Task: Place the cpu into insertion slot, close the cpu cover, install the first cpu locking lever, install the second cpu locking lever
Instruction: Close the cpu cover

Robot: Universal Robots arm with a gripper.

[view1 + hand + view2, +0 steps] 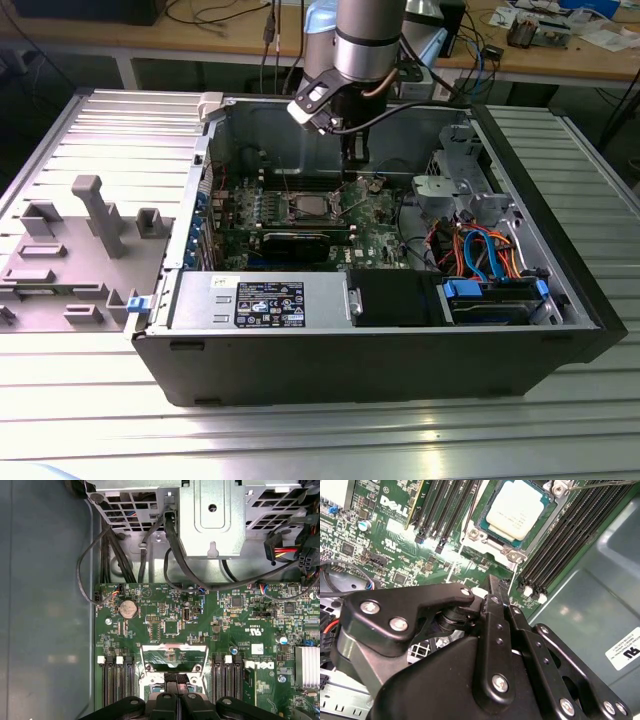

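While the cpu (519,509) sits in the insertion slot (473,535), gripper (492,582) fingers closed together; tips in the air above the board, clear of the cpu

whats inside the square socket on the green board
A cpu lies flat inside the socket, silver-grey top up, seen in the second wrist view. The socket's floor under the chip is covered by it, so nothing there can be seen.

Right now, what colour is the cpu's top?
Silver-grey on the cpu, best in the second wrist view.
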